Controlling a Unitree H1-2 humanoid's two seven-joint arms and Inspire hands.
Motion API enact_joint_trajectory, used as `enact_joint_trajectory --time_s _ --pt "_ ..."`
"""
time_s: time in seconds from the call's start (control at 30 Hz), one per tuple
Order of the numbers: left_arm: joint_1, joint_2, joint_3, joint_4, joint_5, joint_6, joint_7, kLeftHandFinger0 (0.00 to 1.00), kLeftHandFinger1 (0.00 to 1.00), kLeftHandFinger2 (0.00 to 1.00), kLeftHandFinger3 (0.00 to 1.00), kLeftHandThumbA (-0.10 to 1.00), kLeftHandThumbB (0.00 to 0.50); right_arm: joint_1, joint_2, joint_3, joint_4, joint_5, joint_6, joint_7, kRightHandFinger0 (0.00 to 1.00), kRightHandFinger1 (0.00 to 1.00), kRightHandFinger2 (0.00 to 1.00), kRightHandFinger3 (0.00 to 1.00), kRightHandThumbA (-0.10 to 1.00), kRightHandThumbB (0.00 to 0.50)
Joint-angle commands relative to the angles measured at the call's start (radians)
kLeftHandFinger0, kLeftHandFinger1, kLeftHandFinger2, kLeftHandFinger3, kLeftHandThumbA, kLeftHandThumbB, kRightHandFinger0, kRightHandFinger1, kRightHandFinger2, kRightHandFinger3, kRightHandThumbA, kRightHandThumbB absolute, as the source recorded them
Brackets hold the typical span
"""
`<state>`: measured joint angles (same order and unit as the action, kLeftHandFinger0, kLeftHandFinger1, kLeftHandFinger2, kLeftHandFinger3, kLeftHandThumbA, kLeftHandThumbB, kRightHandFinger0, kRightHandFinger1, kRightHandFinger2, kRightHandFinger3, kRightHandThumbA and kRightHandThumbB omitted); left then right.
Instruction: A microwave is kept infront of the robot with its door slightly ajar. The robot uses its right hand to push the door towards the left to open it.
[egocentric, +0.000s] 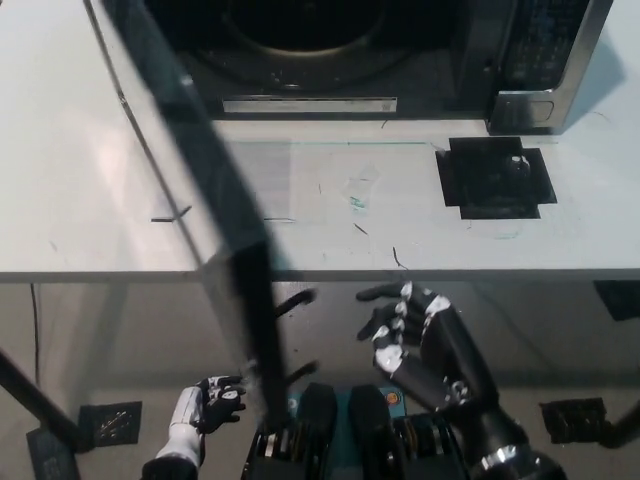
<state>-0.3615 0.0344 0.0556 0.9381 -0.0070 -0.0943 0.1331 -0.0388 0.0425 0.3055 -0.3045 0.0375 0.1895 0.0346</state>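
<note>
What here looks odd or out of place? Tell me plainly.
Nothing looks spilled or broken. The microwave door is swung wide open, jutting past the table edge. A black square patch lies on the tabletop with faint scuffs. The right hand is open below the edge; the left hand rests low.

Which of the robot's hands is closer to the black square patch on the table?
The right. The black right hand hangs open below the table's front edge, just under the black square patch. The white left hand rests far off at the lower left.
</note>
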Motion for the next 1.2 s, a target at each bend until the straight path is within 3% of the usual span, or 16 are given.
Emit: enact_joint_trajectory --time_s 0.0,0.07,0.17,0.2,0.33,0.37,0.47,0.53,0.63,0.67,0.77,0.8,0.87,0.93,1.07,1.17 --pt "-0.044 -0.004 -0.002 -0.002 0.001 -0.018 -0.002 0.64 0.54 0.58 0.53 0.13 0.042 0.019 0.022 0.034 -0.061 0.012 -0.005 0.042 0.14 0.27 0.42 0.59 0.21 0.158" --pt "-0.047 -0.003 -0.011 0.001 0.015 -0.004 0.007 0.63 0.54 0.57 0.51 0.17 0.054 0.025 0.026 0.045 -0.057 0.009 -0.016 0.048 0.11 0.25 0.40 0.58 0.19 0.158" --pt "-0.045 -0.002 -0.015 -0.007 0.013 -0.016 -0.004 0.62 0.54 0.57 0.52 0.15 0.032 0.025 0.031 0.051 -0.047 0.010 -0.022 0.054 0.14 0.26 0.39 0.58 0.19 0.157" --pt "-0.046 -0.007 0.000 0.000 -0.007 -0.034 -0.007 0.60 0.51 0.53 0.50 0.09 0.044 0.018 0.032 0.053 -0.037 0.006 -0.024 0.055 0.15 0.26 0.38 0.58 0.19 0.156" --pt "-0.050 -0.010 0.004 -0.013 -0.008 -0.008 -0.003 0.59 0.50 0.52 0.49 0.10 0.039 0.009 0.028 0.042 -0.029 0.005 -0.031 0.059 0.15 0.27 0.39 0.58 0.19 0.150" --pt "-0.055 -0.004 -0.009 0.001 0.009 -0.010 0.000 0.65 0.56 0.60 0.53 0.13 0.026 0.012 0.020 0.024 -0.039 0.020 -0.018 0.058 0.16 0.28 0.41 0.61 0.20 0.157" --pt "-0.063 -0.002 -0.013 0.013 0.012 -0.019 0.000 0.65 0.56 0.61 0.53 0.14 0.025 0.018 0.008 -0.013 -0.053 0.020 -0.012 0.048 0.17 0.28 0.40 0.62 0.22 0.158" --pt "-0.061 -0.005 -0.001 0.017 -0.008 -0.030 -0.014 0.61 0.52 0.56 0.54 0.11 0.033 0.030 -0.009 -0.044 -0.056 0.018 -0.023 0.042 0.20 0.30 0.42 0.63 0.22 0.143" --pt "-0.064 -0.001 -0.016 0.024 0.018 -0.027 0.009 0.59 0.51 0.55 0.54 0.17 0.049 0.051 -0.029 -0.110 -0.044 0.037 -0.042 0.032 0.24 0.34 0.46 0.64 0.19 0.124" --pt "-0.070 -0.005 -0.005 0.028 0.002 -0.022 0.002 0.61 0.51 0.55 0.54 0.15 0.044 0.064 -0.065 -0.166 -0.026 0.031 -0.055 0.024 0.23 0.33 0.47 0.67 0.17 0.096" --pt "-0.071 -0.004 -0.016 0.025 0.020 -0.018 0.016 0.81 0.67 0.65 0.54 0.16 0.032 0.098 -0.092 -0.262 0.027 0.026 -0.091 -0.007 0.23 0.32 0.44 0.67 0.17 0.119" --pt "-0.077 -0.009 0.004 0.029 -0.009 -0.025 0.005 0.71 0.60 0.62 0.54 0.10 0.035 0.109 -0.108 -0.317 0.070 0.018 -0.111 -0.036 0.24 0.32 0.43 0.66 0.18 0.139" --pt "-0.080 -0.007 -0.002 0.037 0.006 -0.032 0.016 0.70 0.59 0.61 0.53 0.11 0.037 0.115 -0.102 -0.369 0.107 0.038 -0.122 -0.045 0.25 0.33 0.44 0.65 0.18 0.155" --pt "-0.079 -0.006 0.000 0.032 -0.001 -0.032 0.006 0.67 0.57 0.59 0.54 0.13 0.039 0.119 -0.097 -0.437 0.164 0.049 -0.133 -0.076 0.26 0.33 0.45 0.64 0.24 0.212" --pt "-0.084 -0.007 0.007 0.032 -0.006 -0.037 0.004 0.61 0.52 0.56 0.52 0.12 0.039 0.110 -0.089 -0.500 0.269 0.039 -0.182 -0.097 0.23 0.32 0.47 0.66 0.23 0.178" --pt "-0.088 -0.005 0.004 0.032 -0.002 -0.039 0.004 0.70 0.59 0.62 0.56 0.13 0.025 0.095 -0.075 -0.510 0.313 0.040 -0.193 -0.101 0.21 0.30 0.45 0.63 0.23 0.200"
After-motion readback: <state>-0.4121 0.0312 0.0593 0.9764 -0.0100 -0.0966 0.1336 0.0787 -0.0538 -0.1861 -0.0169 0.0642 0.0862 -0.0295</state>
